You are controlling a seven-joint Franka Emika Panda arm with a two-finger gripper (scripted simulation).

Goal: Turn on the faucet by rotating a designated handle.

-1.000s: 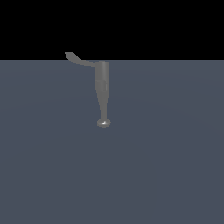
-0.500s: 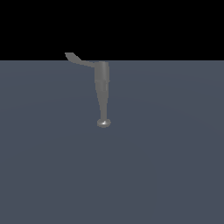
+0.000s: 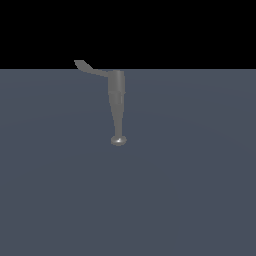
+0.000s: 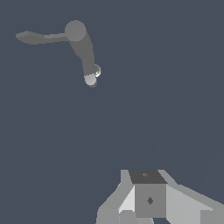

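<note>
The faucet (image 3: 117,100) is a grey tapered tube that ends in a small shiny knob (image 3: 118,141) on the grey floor. Its handle (image 3: 90,68), a thin curved lever with a flared tip, juts from the wide end toward the exterior view's left. The wrist view shows the faucet (image 4: 84,50) from above, with the handle (image 4: 37,37) and the knob (image 4: 90,79). Only blocky grey parts of my gripper (image 4: 148,201) show at that picture's edge, well apart from the faucet. Its fingertips are cut off. The gripper is not in the exterior view.
A plain grey-blue floor (image 3: 190,190) spreads around the faucet, under a black background (image 3: 190,30).
</note>
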